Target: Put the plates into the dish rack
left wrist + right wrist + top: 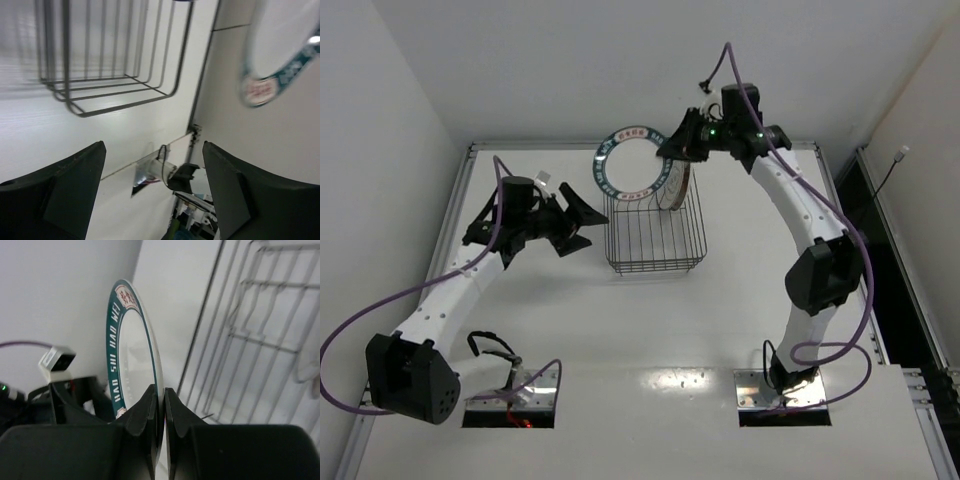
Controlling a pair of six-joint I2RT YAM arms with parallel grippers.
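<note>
The right gripper (160,392) is clamped on the rim of the teal-rimmed plate (132,355), which is held upright at the far end of the dish rack (655,245). The left gripper (582,222) is spread apart just left of the rack. Three plates are counted; the other two are seen at a slant inside the single rack. The white table (670,330) is enclosed by white walls (380,120).
</note>
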